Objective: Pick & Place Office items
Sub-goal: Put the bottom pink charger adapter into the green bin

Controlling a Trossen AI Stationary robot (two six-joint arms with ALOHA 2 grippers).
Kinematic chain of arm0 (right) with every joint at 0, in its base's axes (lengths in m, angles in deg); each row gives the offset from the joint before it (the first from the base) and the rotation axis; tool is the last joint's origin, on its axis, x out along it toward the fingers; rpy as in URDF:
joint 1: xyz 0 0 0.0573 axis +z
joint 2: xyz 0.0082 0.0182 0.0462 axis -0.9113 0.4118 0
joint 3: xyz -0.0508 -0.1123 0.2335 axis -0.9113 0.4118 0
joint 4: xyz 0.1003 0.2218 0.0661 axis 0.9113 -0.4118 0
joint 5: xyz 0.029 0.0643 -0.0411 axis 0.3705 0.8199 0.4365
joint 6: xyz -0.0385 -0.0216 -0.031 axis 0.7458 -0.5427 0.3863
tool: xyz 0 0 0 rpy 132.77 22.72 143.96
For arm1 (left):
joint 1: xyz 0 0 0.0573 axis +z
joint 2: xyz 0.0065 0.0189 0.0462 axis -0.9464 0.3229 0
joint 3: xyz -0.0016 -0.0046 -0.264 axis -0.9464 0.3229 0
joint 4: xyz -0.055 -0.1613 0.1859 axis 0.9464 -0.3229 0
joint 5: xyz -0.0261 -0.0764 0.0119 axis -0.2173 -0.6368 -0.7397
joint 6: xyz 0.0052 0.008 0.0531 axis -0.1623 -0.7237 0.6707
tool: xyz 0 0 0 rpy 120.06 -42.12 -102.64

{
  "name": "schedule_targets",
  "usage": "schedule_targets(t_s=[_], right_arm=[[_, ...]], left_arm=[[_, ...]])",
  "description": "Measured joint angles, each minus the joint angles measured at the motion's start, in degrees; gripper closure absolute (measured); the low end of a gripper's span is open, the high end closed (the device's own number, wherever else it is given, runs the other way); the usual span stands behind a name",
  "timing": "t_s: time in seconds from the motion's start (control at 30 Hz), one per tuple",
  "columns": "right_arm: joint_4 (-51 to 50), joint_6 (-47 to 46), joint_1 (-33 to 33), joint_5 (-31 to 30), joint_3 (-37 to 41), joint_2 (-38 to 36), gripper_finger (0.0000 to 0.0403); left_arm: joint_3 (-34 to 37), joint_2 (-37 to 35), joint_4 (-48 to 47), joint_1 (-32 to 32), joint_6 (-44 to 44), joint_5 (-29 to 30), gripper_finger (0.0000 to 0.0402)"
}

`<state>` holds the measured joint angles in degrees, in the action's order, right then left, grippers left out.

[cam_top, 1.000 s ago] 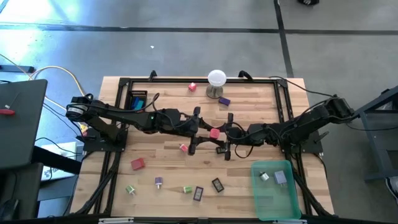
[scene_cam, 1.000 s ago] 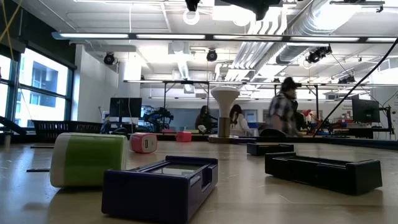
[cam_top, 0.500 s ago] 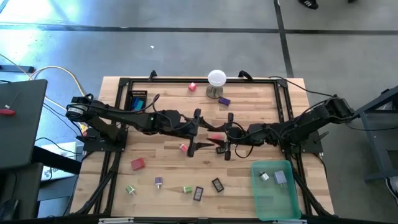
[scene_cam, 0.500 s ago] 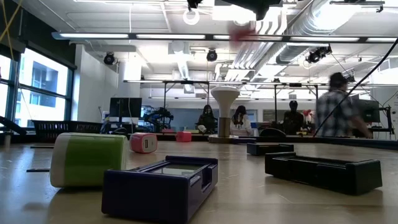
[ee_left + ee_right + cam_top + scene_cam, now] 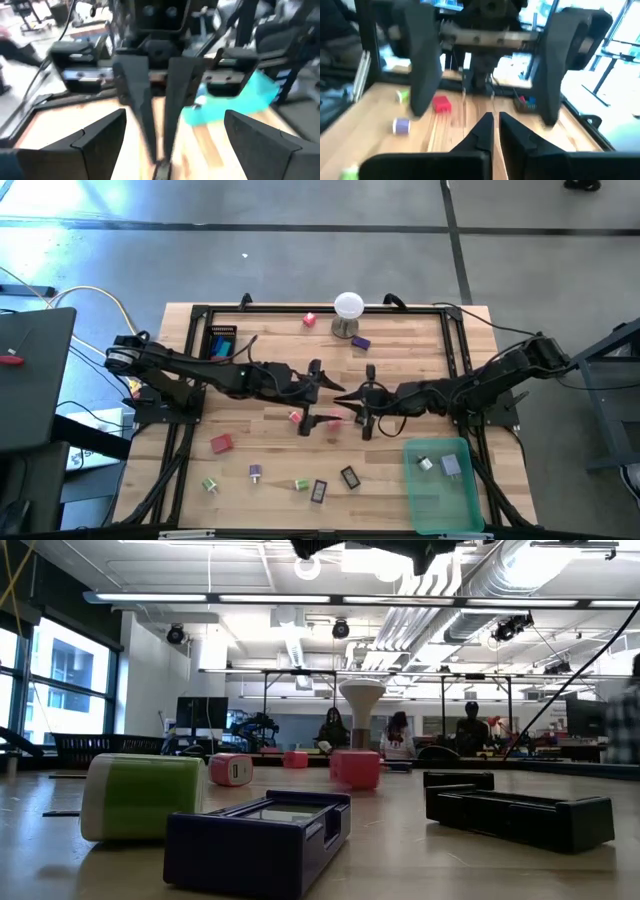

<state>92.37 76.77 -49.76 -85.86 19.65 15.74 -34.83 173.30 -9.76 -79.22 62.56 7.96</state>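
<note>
Both grippers hover face to face over the table's middle. My left gripper (image 5: 322, 394) (image 5: 175, 114) is wide open. My right gripper (image 5: 342, 395) (image 5: 496, 120) points at it with its fingers shut and nothing between them. A pink block (image 5: 334, 420) (image 5: 355, 768) lies flat on the table just below them, toward the near edge, and neither gripper touches it. A small pink piece (image 5: 296, 417) lies left of it. Other office items sit scattered: a red block (image 5: 221, 443) (image 5: 441, 104), green pieces (image 5: 210, 484), a purple piece (image 5: 255, 472) and black pieces (image 5: 349, 477).
A teal bin (image 5: 470, 498) stands at the near right and holds two pieces. The white ball on its stand (image 5: 348, 310) is at the far edge, with a pink piece (image 5: 309, 320) and a purple piece (image 5: 360, 341) nearby. A tray of coloured bits (image 5: 222, 340) sits far left.
The pink block, held up between the two grippers a second ago, has fallen. It blurred past half a second ago and now rests on the table below them. People in the room behind have walked to the right.
</note>
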Motion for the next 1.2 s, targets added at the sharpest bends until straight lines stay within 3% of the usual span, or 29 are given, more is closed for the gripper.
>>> schedule_targets(t_s=[0.2,0.6,0.8,1.2], right_arm=[[-7.2,-1.83,0.0,-3.32,0.0,0.0,0.0339],[-20.51,-6.95,0.0,-2.35,0.02,0.02,0.0181],[-21.66,-8.13,-0.07,-2.54,0.04,0.04,0.0165],[-23.68,-9.03,-0.04,-4.33,0.07,0.04,0.0165]], left_arm=[[-0.02,-3.38,-10.72,2.42,-5.89,-0.18,0.0073],[-0.07,-3.24,-21.85,4.27,-15.38,-0.25,0.0073],[-0.17,-0.27,-22.17,3.47,-18.17,-0.25,0.0073],[-0.11,13.1,-18.62,-1.94,-19.13,1.09,0.0073]])
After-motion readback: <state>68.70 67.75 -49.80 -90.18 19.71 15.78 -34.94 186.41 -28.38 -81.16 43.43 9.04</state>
